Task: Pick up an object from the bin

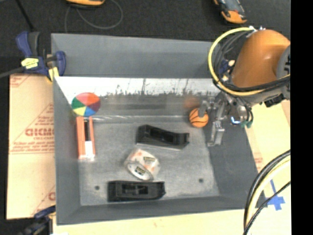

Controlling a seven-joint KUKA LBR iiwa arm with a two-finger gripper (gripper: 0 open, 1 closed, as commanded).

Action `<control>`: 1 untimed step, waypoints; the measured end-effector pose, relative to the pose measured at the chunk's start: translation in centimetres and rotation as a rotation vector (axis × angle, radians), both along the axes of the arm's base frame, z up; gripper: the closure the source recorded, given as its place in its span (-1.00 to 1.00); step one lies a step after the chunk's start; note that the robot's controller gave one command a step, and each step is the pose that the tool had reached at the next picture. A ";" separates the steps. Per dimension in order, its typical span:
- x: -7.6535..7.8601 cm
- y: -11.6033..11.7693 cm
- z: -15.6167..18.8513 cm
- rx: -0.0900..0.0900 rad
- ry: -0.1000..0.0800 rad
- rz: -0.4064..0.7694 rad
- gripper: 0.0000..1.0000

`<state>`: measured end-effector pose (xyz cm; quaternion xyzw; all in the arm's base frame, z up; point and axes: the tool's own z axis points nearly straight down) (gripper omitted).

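Note:
My gripper [213, 137] hangs low over the bin's right side, just above the floor near the right wall. A small orange ball [198, 117] lies immediately to its left, close against the back wall. I see nothing held in the gripper. A black stapler-like block [161, 136] lies further left, in the middle of the bin.
A roll of clear packing tape and a second black block [135, 190] lie toward the front. An orange and white marker-like stick [85, 139] and a multicoloured ball [85, 104] sit at the left. The arm's orange cover and cables hang over the right rim.

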<state>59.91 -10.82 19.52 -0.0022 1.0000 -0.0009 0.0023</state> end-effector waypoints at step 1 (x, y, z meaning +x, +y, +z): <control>0.0 0.0 0.0 0.000 0.000 0.000 -1.00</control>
